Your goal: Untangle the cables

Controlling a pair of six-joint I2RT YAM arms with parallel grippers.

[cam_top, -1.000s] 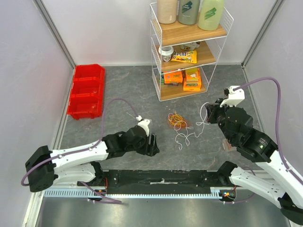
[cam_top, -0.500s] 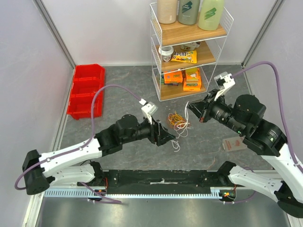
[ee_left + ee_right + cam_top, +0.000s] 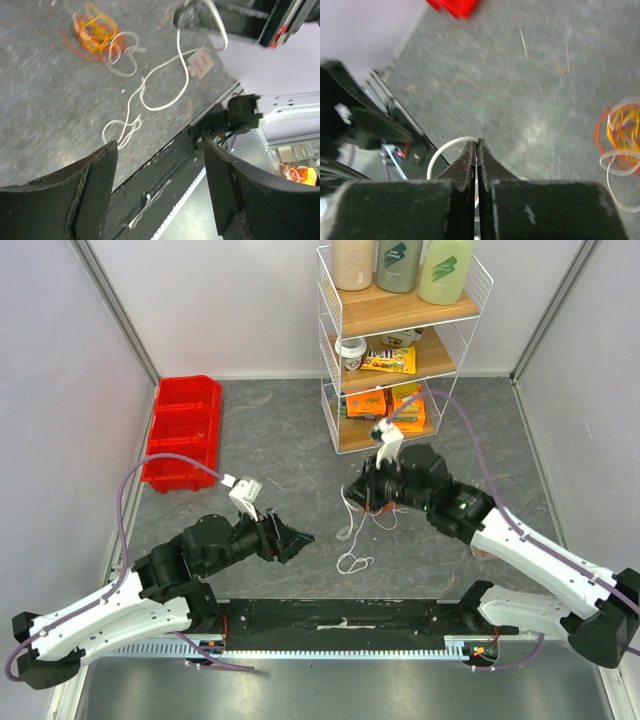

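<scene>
My right gripper (image 3: 352, 492) is shut on the white cable (image 3: 349, 530) and holds it above the table; the cable hangs down to a small loop on the mat. In the right wrist view the white cable (image 3: 445, 150) curls out from between the closed fingers (image 3: 476, 150). The orange and yellow coil (image 3: 378, 506) lies under the right arm, also in the left wrist view (image 3: 97, 35) and right wrist view (image 3: 620, 130). My left gripper (image 3: 298, 537) is open and empty, left of the hanging cable. The white cable (image 3: 165, 95) trails across the mat in the left wrist view.
A red bin (image 3: 183, 432) sits at the back left. A wire shelf rack (image 3: 400, 340) with bottles and boxes stands at the back centre. A small tag (image 3: 200, 62) lies on the mat to the right. The black base rail (image 3: 340, 615) runs along the near edge.
My right gripper has swung left across the mat, carrying the white cable. My left arm has pulled back to the left and up.
</scene>
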